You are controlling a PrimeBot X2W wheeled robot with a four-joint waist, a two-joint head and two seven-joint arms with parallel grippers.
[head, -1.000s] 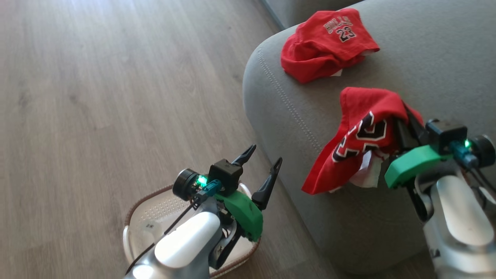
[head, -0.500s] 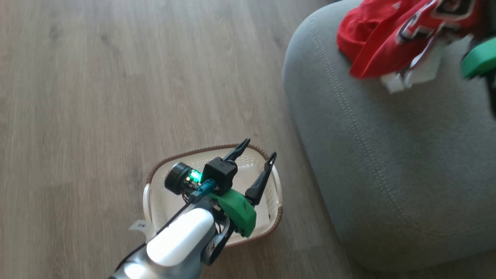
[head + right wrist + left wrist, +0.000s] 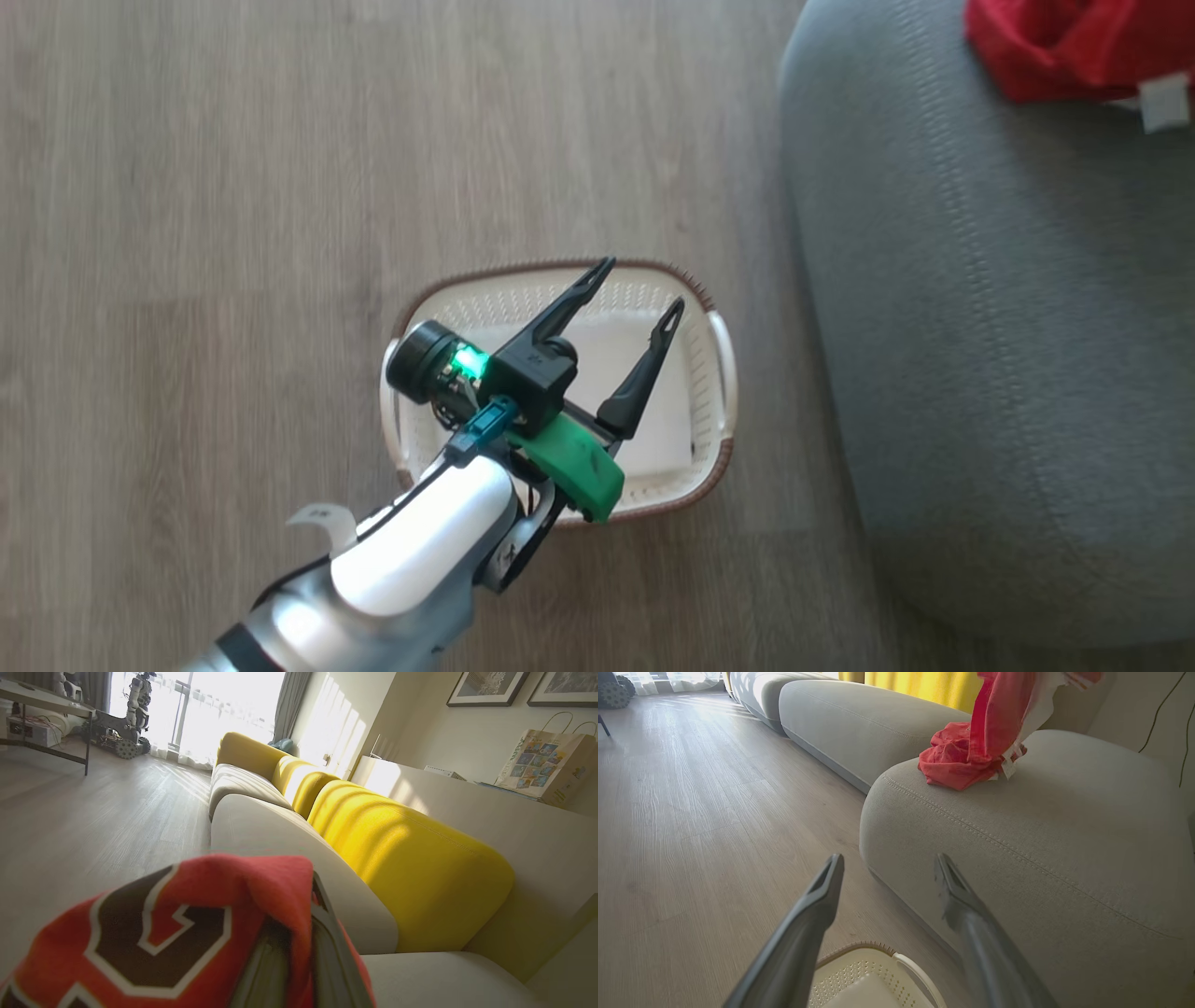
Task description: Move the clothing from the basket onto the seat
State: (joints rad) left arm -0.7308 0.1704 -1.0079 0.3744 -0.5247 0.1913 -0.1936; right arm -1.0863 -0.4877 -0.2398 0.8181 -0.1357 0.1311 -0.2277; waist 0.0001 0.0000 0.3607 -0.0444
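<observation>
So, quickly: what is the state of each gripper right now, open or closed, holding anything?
Left gripper: open, holding nothing, over the basket.
Right gripper: closed on the red garment with the big number.

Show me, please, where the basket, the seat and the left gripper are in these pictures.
the basket (image 3: 724, 373): head view, white handle beside the seat.
the seat (image 3: 980, 373): head view, bare grey cushion fabric.
the left gripper (image 3: 642, 283): head view, midway between its open fingertips.
</observation>
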